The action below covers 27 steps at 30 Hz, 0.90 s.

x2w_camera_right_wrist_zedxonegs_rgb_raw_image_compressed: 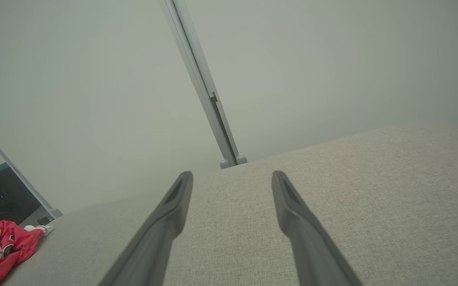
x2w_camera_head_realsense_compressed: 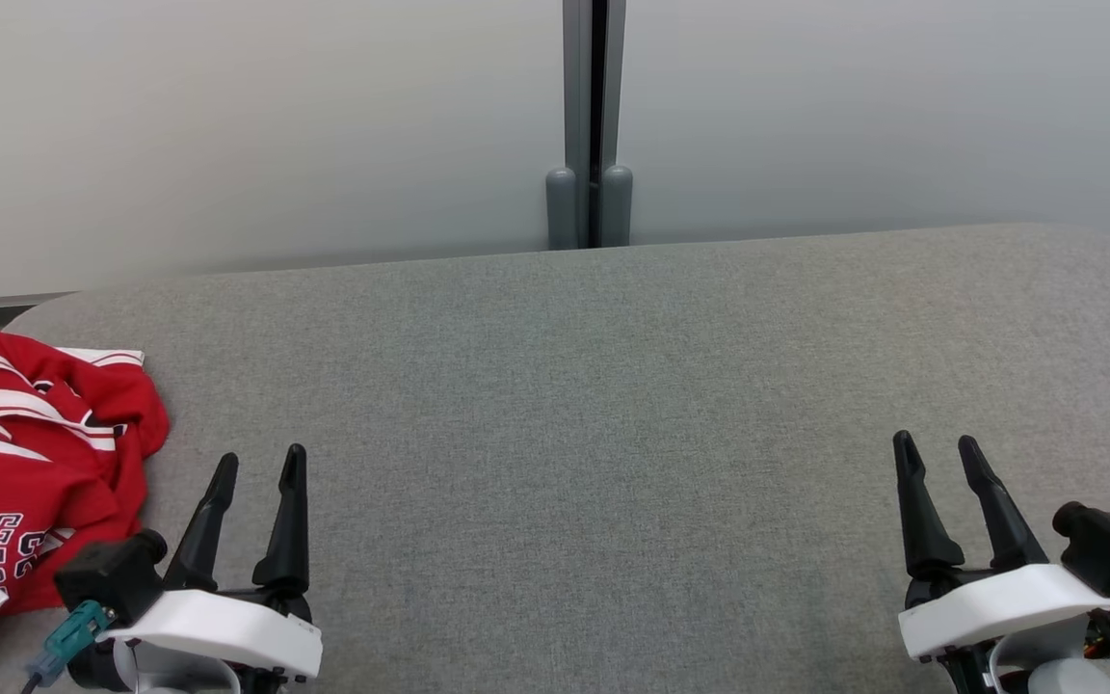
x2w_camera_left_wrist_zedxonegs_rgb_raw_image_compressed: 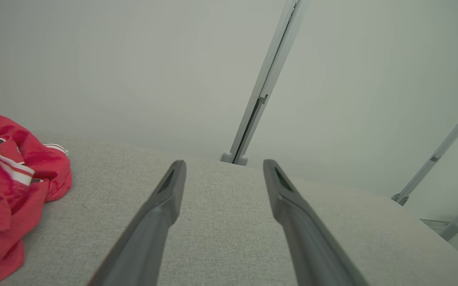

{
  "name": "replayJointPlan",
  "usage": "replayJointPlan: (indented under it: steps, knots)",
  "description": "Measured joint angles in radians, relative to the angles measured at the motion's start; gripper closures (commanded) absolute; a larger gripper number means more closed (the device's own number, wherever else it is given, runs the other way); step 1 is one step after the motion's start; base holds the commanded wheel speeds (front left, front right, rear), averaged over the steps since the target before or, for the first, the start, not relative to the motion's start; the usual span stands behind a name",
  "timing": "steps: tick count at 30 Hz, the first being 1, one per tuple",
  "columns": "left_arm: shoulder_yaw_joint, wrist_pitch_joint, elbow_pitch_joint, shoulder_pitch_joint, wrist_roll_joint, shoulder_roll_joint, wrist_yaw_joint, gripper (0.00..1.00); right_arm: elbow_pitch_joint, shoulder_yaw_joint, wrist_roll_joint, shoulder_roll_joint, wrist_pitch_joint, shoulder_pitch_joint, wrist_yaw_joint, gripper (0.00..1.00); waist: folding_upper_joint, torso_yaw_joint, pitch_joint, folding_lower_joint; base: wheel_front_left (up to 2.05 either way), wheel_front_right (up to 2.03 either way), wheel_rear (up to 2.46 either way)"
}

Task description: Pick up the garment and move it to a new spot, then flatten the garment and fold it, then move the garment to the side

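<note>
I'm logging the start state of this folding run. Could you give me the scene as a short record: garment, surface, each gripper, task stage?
garment: crumpled red jersey with white stripes and lettering, lying at the table's left end, untouched
surface: grey fabric-covered table
left gripper: open, holding nothing, just right of the jersey
right gripper: open, holding nothing, at the table's far side from the jersey
task stage: pick-up not yet begun

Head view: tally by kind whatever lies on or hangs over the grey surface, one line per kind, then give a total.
Garments: 1, a crumpled red and white garment at the left edge
Grippers: 2, the left gripper and the right gripper, both open and empty
Total: 3
</note>
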Motion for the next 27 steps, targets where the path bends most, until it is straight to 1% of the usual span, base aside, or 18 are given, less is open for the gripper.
replayJointPlan:
  steps: [19, 27]
  knots:
    - [0.004, -0.044, 0.042, 0.009, 0.176, -0.001, 0.001, 0.0, 0.019, 0.0, -0.169, 0.007, -0.025, 0.009, 0.0, 0.0, 0.0, 0.009, -0.02, 0.0, 0.0, 0.0, 0.0]
    - [0.005, -0.059, 0.073, 0.011, 0.216, -0.005, 0.0, 0.0, 0.019, -0.002, -0.213, 0.014, -0.029, 0.019, 0.0, 0.0, 0.0, 0.012, -0.024, -0.0001, 0.0, 0.0, 0.0]
